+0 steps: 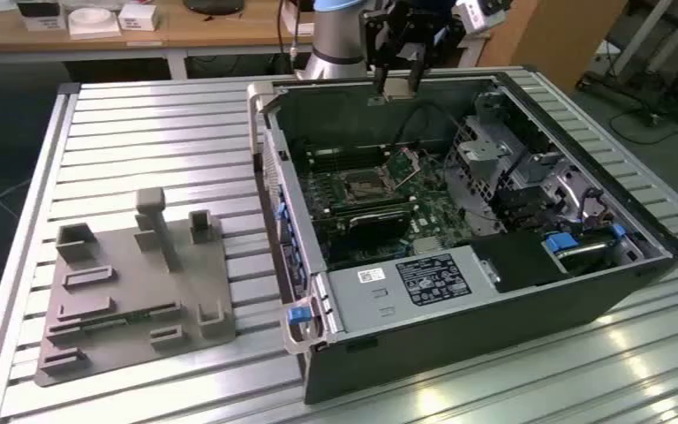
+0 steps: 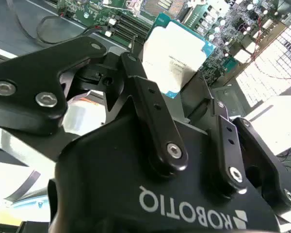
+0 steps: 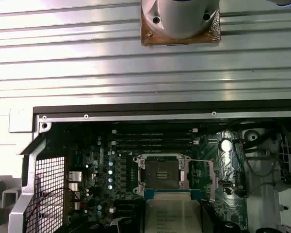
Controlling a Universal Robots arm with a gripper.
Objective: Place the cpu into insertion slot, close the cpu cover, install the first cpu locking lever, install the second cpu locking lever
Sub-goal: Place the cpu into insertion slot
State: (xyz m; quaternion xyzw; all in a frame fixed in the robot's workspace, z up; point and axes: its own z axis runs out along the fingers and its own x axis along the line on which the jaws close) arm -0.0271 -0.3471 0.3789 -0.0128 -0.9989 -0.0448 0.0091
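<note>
1. Exterior view: the black 2-fingered hand is held high over the far rim of the open black metal computer case, which lies on the ribbed aluminium table. A small flat square chip with a silvery-grey metal top, the cpu, is pinched at the fingertips, well above the green circuit board. This height is judged to keep it clear of the case wall. The square dark insertion slot with its silvery rim lies bare. The thin silvery cpu cover appears tilted up beside it, which leaves the slot free.
2. Second wrist view: the hand is closed to the chip's width. The cpu is gripped by 2 opposite edges between the black fingers, probably so that its faces go untouched.
3. First wrist view: the cpu is seen apart from the insertion slot, and nothing is seated in the slot.
</note>
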